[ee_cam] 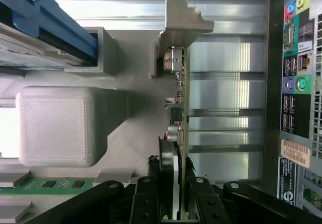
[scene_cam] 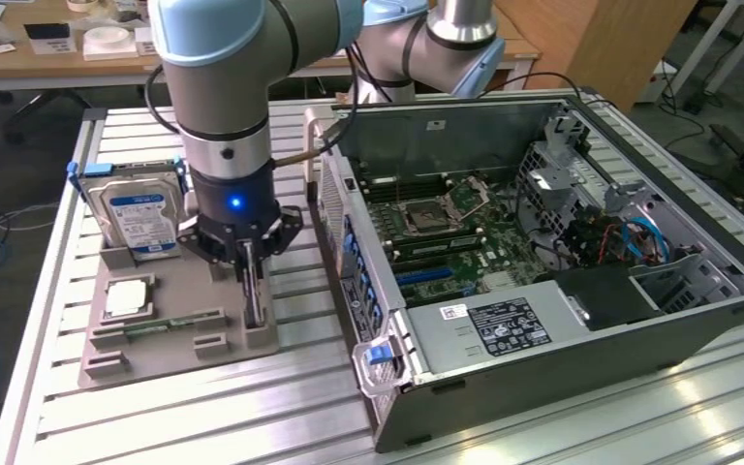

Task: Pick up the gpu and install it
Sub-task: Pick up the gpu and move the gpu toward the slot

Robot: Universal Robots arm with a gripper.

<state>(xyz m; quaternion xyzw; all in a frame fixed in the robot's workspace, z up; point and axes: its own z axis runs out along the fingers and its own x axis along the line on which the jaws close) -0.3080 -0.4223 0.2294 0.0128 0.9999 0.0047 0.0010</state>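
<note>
The gpu stands on its edge in a slot at the near corner of the grey holder tray, on the exterior view's left. In the wrist view the gpu appears edge-on, its pale end bracket resting against a grey post of the tray. My gripper reaches straight down over the card. Its black fingers press on both faces of the card, so my gripper is shut on the gpu. The card still sits in its slot.
The tray also holds a silver hard drive with a blue rail, a processor chip and a green memory stick. The open computer case lies just right of the tray, its rear port panel facing the card.
</note>
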